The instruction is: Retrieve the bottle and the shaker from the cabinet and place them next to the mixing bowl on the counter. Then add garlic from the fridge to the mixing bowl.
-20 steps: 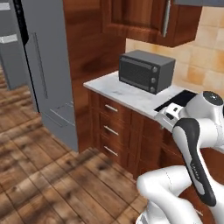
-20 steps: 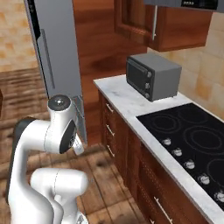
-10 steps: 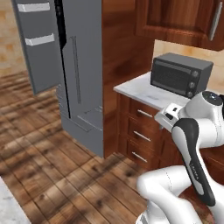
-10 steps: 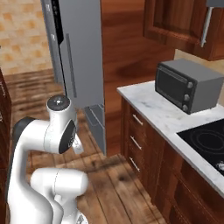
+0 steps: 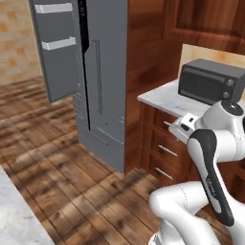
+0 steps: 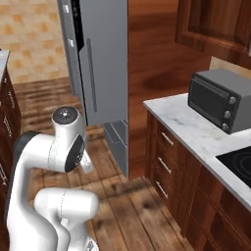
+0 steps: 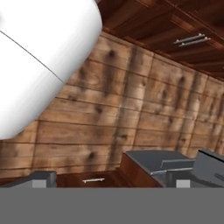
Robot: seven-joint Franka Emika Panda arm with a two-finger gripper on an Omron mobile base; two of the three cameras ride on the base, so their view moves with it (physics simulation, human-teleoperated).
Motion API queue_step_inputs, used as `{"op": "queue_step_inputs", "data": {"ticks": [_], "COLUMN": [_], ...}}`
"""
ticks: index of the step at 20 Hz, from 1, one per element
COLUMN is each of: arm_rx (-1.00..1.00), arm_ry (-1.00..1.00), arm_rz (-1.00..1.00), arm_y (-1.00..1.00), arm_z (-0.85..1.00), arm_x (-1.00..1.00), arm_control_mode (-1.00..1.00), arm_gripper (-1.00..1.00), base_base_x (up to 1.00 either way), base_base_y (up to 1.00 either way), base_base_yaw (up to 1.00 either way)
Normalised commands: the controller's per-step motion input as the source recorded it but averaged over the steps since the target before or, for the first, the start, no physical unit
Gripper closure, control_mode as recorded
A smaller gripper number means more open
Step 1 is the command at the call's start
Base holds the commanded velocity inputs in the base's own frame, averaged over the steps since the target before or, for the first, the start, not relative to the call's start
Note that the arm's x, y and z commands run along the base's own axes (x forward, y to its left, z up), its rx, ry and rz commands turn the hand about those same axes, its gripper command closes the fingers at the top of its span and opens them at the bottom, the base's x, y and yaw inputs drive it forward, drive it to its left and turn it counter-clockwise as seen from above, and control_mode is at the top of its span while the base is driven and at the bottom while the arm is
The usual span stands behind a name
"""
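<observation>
The tall grey fridge (image 5: 103, 95) (image 6: 103, 59) stands ahead with its left door (image 5: 57, 48) swung open; its inside is hidden from here. Right of it runs the white marble counter (image 5: 162, 98) (image 6: 196, 130) over reddish-brown drawers. My arm is folded close to the base, with the hand (image 5: 184, 128) held in front of the drawers. My gripper (image 7: 113, 183) is open, its fingertips (image 7: 41, 178) wide apart with nothing between them, facing the wooden floor. The bottle, the shaker, the mixing bowl and the garlic are out of view.
A grey microwave (image 5: 210, 81) (image 6: 220, 98) sits on the counter under a reddish-brown wall cabinet (image 5: 206, 21) (image 6: 215, 24). A black cooktop (image 6: 238, 159) lies further right. Another marble worktop edge (image 5: 14, 215) shows at the lower left. Open wooden floor (image 5: 57, 158) lies before the fridge.
The whole picture has shifted: the base has turned left, bringing the fridge further into view, while microwave and counter slid right. The arm keeps its folded pose.
</observation>
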Motion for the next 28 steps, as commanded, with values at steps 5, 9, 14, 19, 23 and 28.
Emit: {"op": "queue_step_inputs", "data": {"ticks": [5,9,14,19,23,28], "arm_rx": [0.00,0.00,0.00,0.00,0.00,0.00], "arm_ry": [0.00,0.00,0.00,0.00,0.00,0.00], "arm_rz": [0.00,0.00,0.00,0.00,0.00,0.00], "arm_y": [0.00,0.00,0.00,0.00,0.00,0.00], "arm_z": [0.00,0.00,0.00,0.00,0.00,0.00], "arm_x": [0.00,0.00,0.00,0.00,0.00,0.00], "arm_control_mode": [1.00,1.00,1.00,1.00,1.00,1.00], "arm_gripper": [-1.00,-1.00,-1.00,-1.00,-1.00,-1.00], "base_base_x": [0.47,0.41,0.40,0.62,0.68,0.81], "base_base_y": [0.49,0.21,0.12,0.11,0.02,0.18], "base_base_yaw": [0.28,0.45,0.38,0.35,0.27,0.07]}}
